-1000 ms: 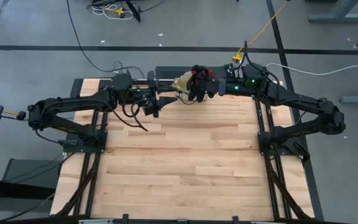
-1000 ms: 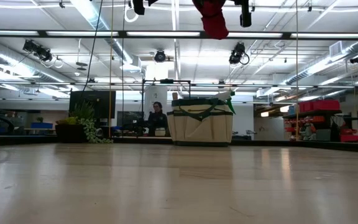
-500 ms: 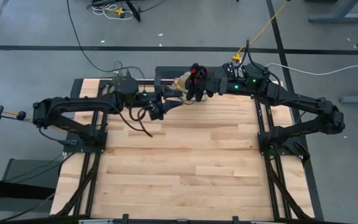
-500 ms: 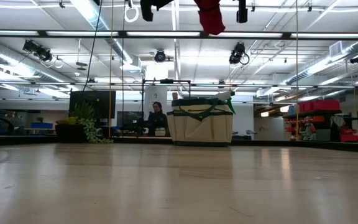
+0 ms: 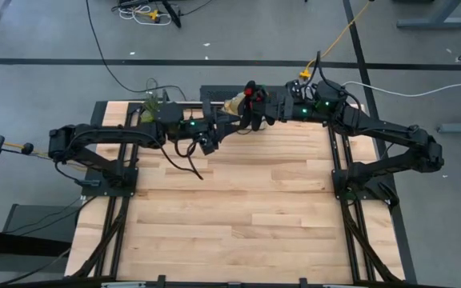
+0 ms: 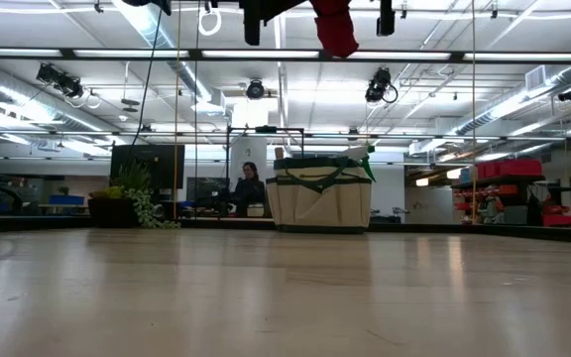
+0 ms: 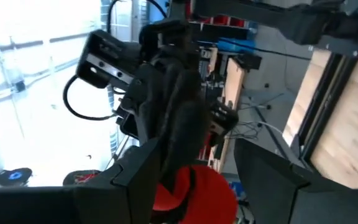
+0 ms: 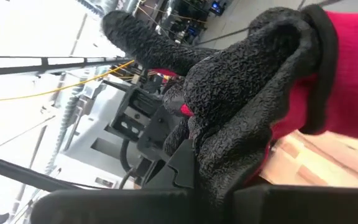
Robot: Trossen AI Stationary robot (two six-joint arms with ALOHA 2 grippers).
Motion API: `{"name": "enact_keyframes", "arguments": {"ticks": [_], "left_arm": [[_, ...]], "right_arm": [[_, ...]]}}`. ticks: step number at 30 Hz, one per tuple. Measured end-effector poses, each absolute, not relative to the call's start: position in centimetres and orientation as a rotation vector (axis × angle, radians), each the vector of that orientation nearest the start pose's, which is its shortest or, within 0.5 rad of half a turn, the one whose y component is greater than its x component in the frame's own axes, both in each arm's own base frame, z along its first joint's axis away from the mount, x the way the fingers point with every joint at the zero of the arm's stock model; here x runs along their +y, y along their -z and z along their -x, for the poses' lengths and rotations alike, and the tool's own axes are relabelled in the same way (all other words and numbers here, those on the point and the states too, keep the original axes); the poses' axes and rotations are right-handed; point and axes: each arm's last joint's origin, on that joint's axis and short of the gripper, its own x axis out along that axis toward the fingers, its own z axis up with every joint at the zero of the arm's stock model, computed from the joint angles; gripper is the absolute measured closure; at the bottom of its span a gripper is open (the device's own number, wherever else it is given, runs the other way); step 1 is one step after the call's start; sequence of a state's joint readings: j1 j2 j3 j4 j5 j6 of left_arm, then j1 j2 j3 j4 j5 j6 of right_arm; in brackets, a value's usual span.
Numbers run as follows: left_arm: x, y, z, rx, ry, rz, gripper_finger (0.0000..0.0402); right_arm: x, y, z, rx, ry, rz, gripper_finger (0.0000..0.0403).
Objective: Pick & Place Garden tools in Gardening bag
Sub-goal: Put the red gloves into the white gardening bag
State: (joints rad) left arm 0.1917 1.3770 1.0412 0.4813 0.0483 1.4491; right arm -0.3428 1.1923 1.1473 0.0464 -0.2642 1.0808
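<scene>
Over the wooden table, at twelve o'clock: right gripper clamping the glove above the bag; left gripper hanging with fingers apart.

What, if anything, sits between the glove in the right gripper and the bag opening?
Nothing visible. The right gripper holds the red-and-black glove high above the gardening bag, with clear air between in the low view. The left gripper, open, is close beside the glove up high, not beneath it.
</scene>
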Motion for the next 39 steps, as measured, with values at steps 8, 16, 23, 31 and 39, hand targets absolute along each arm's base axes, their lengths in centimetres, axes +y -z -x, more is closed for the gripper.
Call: {"name": "enact_keyframes", "arguments": {"ticks": [8,16,23,31,39], "left_arm": [[5.7,-34.9,-31.7,-0.035,-0.237,-1.523,0.0191],[5.3,-35.0,-31.8,-0.056,-0.241,-1.528,0.0191],[5.1,-35.0,-31.9,-0.057,-0.232,-1.524,0.0191],[5.1,-35.0,-31.9,-0.058,-0.231,-1.525,0.0191],[5.1,-35.0,-31.9,-0.066,-0.221,-1.525,0.0191]], "right_arm": [[-8.4,-39.1,-25.8,-0.001,0.076,-1.158,0.0394],[-8.9,-37.6,-27.5,0.057,0.074,-1.217,0.0394],[-9.1,-37.7,-28.4,0.021,-0.004,-1.232,0.0394],[-9.1,-37.7,-28.5,0.018,-0.005,-1.281,0.0394],[-9.1,-37.6,-28.5,0.02,0.003,-1.298,0.0394]]}}
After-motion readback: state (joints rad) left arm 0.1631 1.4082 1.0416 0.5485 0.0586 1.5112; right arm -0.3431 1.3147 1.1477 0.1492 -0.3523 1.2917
